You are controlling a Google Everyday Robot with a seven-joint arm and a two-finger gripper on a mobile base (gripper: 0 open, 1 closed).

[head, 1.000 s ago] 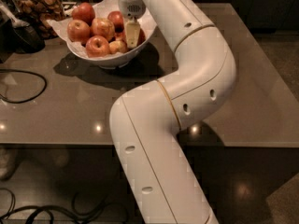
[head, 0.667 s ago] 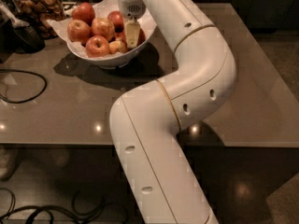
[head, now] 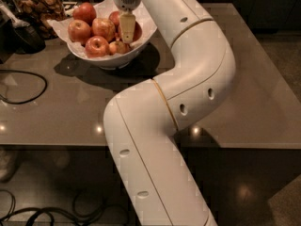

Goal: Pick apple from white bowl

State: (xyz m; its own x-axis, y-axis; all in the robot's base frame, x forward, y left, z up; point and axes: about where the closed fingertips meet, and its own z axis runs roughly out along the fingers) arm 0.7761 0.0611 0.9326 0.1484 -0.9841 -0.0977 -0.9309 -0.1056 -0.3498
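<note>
The white bowl (head: 111, 60), lined with crinkled white paper, stands at the back left of the table and holds several pinkish-red apples (head: 103, 28). A smaller, paler apple (head: 120, 47) lies at the bowl's front. My gripper (head: 126, 29) hangs down into the right side of the bowl from the white arm (head: 188, 74). It is right against a red apple (head: 137, 31) that shows partly behind it. The arm rises just beside the bowl's right rim.
A clear jar of brown snacks (head: 40, 4) stands behind the bowl at the far left. A dark object (head: 21, 36) and a black cable (head: 28, 81) lie on the left of the grey table (head: 254, 79). The table's front edge runs across the middle.
My gripper has shifted slightly to the left inside the bowl. The red apple at my gripper has moved slightly up and left with it. The other apples have not visibly moved.
</note>
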